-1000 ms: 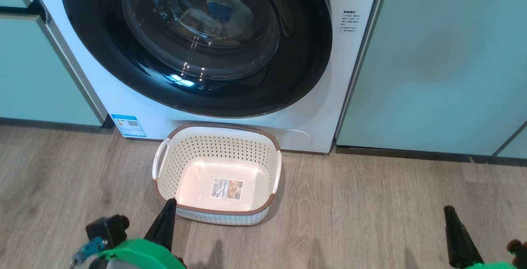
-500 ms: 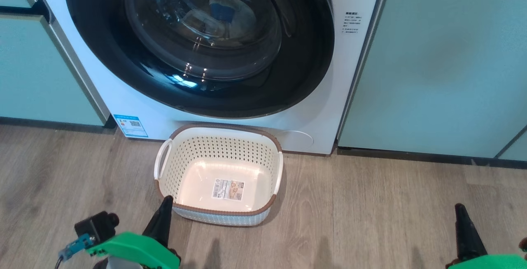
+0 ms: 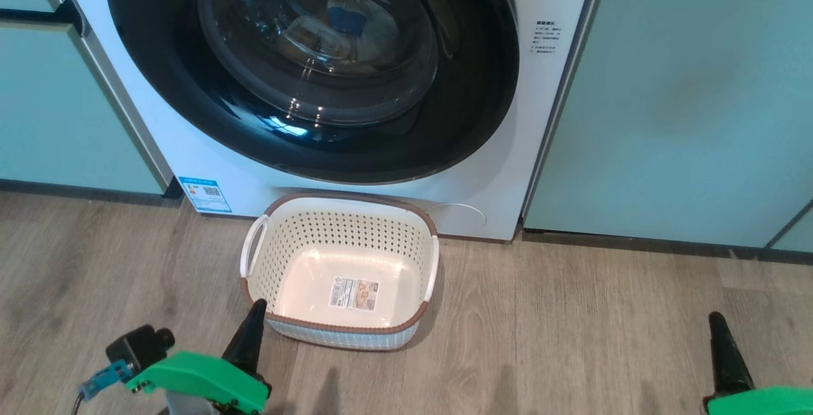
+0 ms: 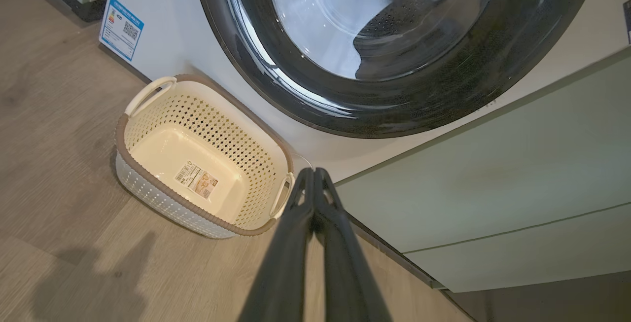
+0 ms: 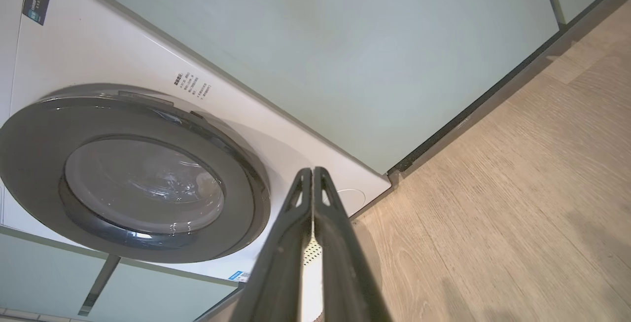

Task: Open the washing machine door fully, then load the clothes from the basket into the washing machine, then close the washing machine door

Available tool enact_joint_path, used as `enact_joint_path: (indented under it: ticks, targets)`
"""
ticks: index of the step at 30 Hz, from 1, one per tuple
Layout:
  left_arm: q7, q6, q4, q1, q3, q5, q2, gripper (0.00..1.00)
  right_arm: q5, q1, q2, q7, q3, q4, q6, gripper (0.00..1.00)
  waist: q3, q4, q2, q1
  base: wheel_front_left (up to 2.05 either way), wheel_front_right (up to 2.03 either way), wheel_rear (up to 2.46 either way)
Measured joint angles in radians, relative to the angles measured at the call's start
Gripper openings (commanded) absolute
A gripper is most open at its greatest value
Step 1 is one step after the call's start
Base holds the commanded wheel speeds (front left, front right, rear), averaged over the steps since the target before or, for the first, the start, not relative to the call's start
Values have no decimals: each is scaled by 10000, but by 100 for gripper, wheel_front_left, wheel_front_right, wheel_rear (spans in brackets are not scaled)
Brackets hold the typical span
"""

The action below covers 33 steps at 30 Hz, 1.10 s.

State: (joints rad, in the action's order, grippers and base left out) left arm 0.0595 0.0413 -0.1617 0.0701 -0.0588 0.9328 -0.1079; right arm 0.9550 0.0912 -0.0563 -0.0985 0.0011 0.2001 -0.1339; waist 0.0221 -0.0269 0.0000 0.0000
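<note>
well, the washing machine door is shut, just behind the empty basket. it looks hard and slippery, so hold its edge. left end effector and right end effector are clenched, empty.

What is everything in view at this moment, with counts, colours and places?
washing machine: one, white, between the cabinets.
washing machine door: one, black rim, clear glass, shut.
clothes: count unclear, pale with a blue patch, seen through the door glass.
basket: one, cream with brown rim, on the floor before the washing machine, holding nothing but a label.
energy sticker: one, blue, machine's lower left corner.
cabinets: pale green, either side of the machine.
floor: grey-brown wood.
left gripper: dark fingers, shut, by the basket's near left corner.
right gripper: dark fingers, shut, above the floor at right.
</note>
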Motion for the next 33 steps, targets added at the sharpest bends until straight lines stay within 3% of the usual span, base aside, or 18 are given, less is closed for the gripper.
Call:
enact_joint_path:
  ticks: [33]
  targets:
    - [-736,426,-539,-643,543,3691,201,0,3601,-789,-10,903,-424,368,2,0,-101,143,0,0,0,0,0]
